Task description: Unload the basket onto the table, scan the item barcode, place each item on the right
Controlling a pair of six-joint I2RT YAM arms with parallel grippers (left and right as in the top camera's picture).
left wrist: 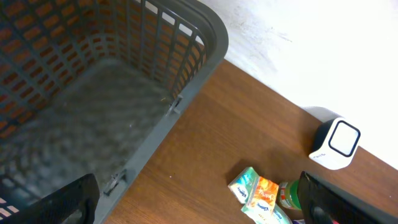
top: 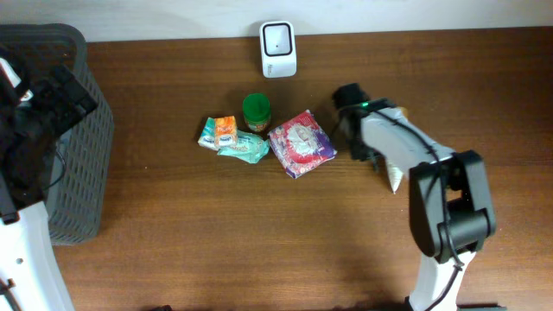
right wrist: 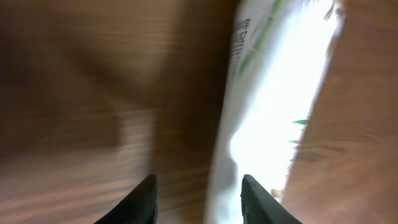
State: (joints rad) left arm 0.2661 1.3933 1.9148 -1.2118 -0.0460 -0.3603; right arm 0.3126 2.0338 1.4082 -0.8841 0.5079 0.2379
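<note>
- Overhead, the barcode scanner (top: 278, 49) stands at the top centre of the frame, against the far edge of the wooden table (top: 216, 242).
- Just below it, near mid-frame, is a cluster: a green-lidded jar (top: 256, 110), small orange and teal packets (top: 219, 131), a teal pouch (top: 245, 149) and a pink patterned bag (top: 301, 143).
- A white packet (top: 395, 178) with green print lies on the table right of the cluster, mostly hidden under the right arm, with only a pale tip showing.
- Seen from the right wrist, the right gripper (right wrist: 199, 186) has its fingers apart, with bare wood showing between them. The white packet (right wrist: 280, 93) runs up the right half of the frame behind the right-hand finger; the blur hides whether they touch.
- A grey mesh basket (top: 86, 173) fills the left edge of the overhead frame.
- Viewed from the left wrist, the left gripper (left wrist: 196, 180) hangs over the basket's rim, its fingers (left wrist: 62, 202) spread wide and holding nothing.
</note>
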